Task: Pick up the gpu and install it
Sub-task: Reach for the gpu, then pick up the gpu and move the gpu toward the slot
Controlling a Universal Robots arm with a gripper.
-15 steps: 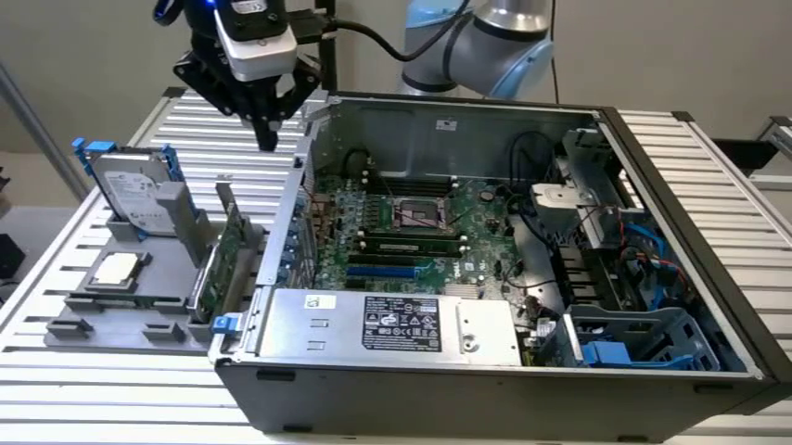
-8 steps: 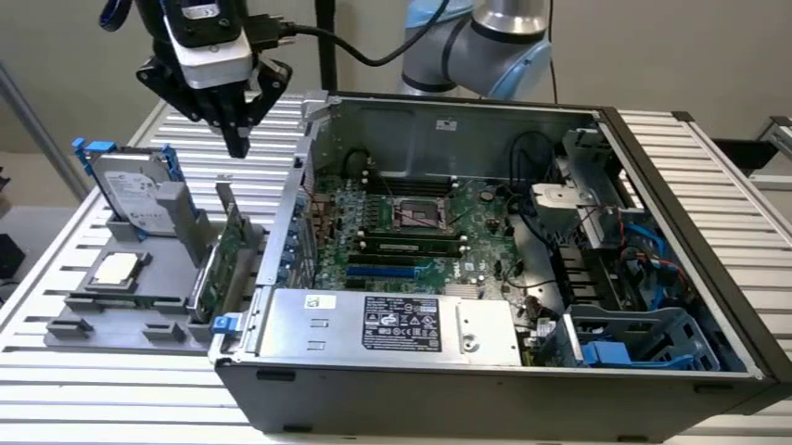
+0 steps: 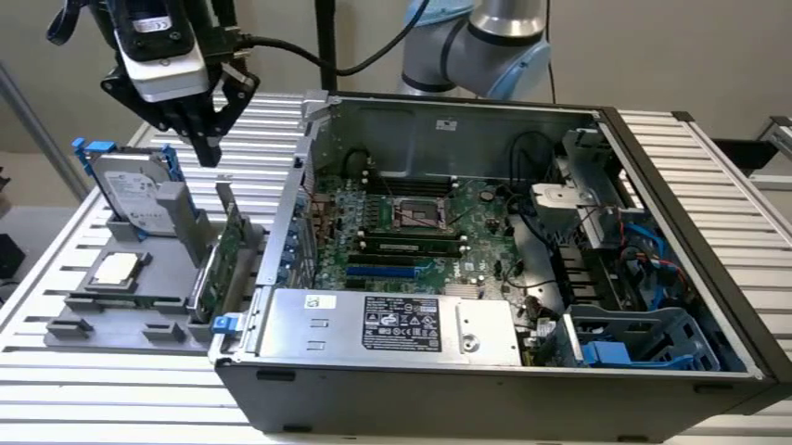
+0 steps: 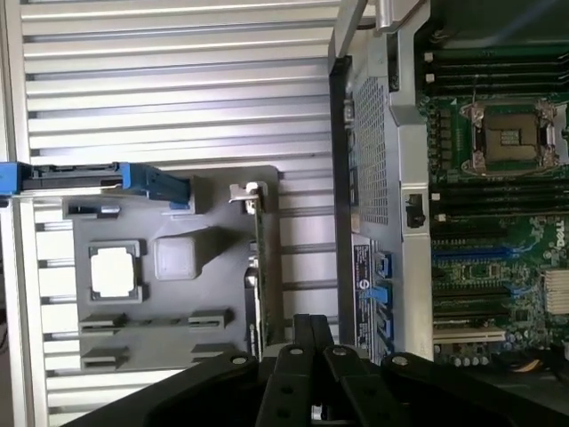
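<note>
The gpu [image 3: 226,252] stands on its long edge in a grey holder [image 3: 124,320] beside the open computer case, green board facing the case. In the wrist view the gpu [image 4: 258,267] appears edge-on as a thin line, its silver bracket at the far end. My gripper [image 3: 207,148] hangs in the air well above the holder, roughly over the gpu's middle, not touching it. Its black fingers [image 4: 302,331] are pressed together, and the gripper [image 4: 307,322] is shut with nothing in it.
A silver hard drive with blue rails [image 3: 139,190] and a square CPU chip [image 3: 114,269] share the holder. The open case's metal wall [image 3: 287,232] rises right next to the gpu. Inside lie the motherboard [image 3: 409,222], the power supply [image 3: 396,323] and cables.
</note>
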